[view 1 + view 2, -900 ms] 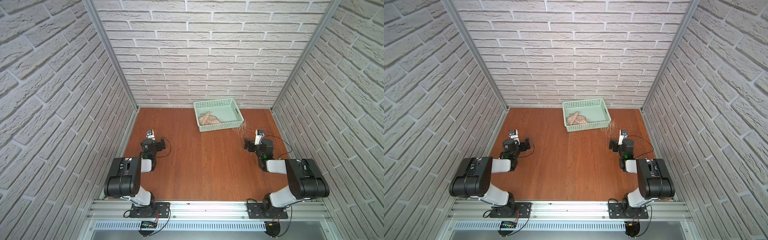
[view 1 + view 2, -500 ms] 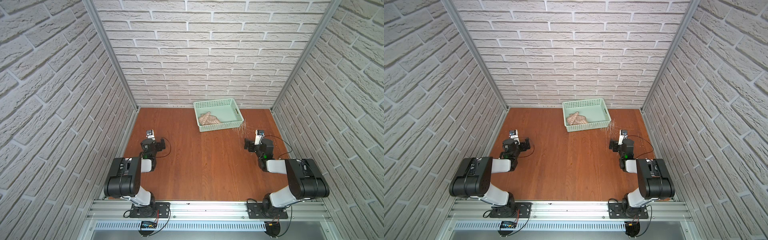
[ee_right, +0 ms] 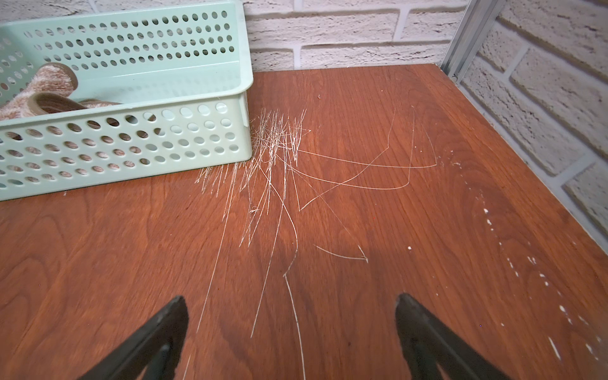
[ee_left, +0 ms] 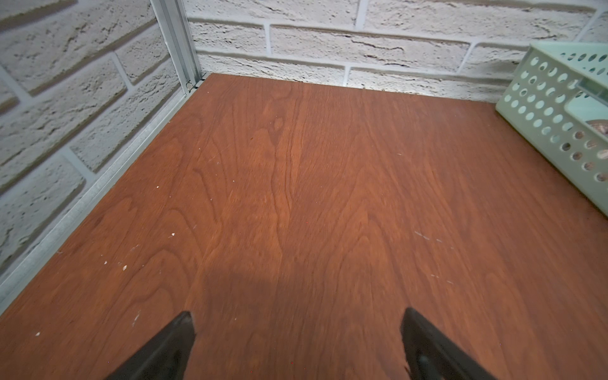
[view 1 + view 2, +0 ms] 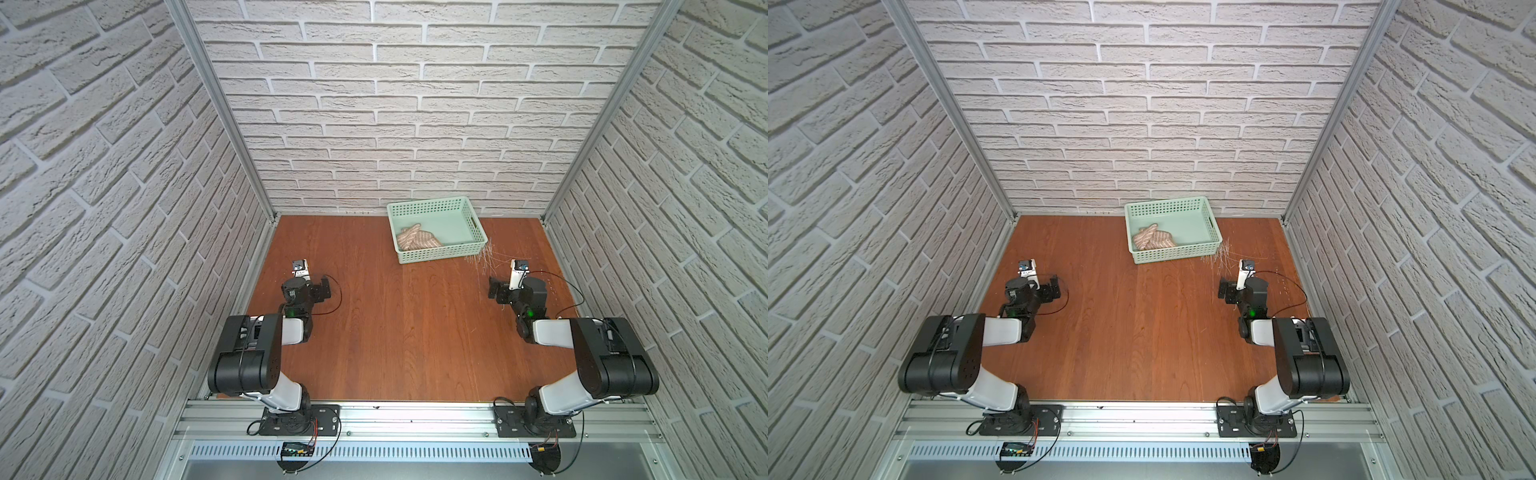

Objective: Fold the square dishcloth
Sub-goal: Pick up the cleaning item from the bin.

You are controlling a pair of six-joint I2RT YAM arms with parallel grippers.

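White brick walls point(image 5: 415, 104) are enclosing a reddish wooden worktop point(image 5: 407, 332); pale strands point(image 3: 279, 148) are showing beside a mint-green basket point(image 5: 440, 252); the square dishcloth point(image 5: 417, 240) is lying crumpled in its front-left corner; left jaws and right jaws, 2 pairs, are gaping wide, gripping nothing, over bare wood.

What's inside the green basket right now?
The square dishcloth lies bunched in the green basket, against its near wall; the rest of the basket floor shows bare. Anything beneath the cloth is covered.
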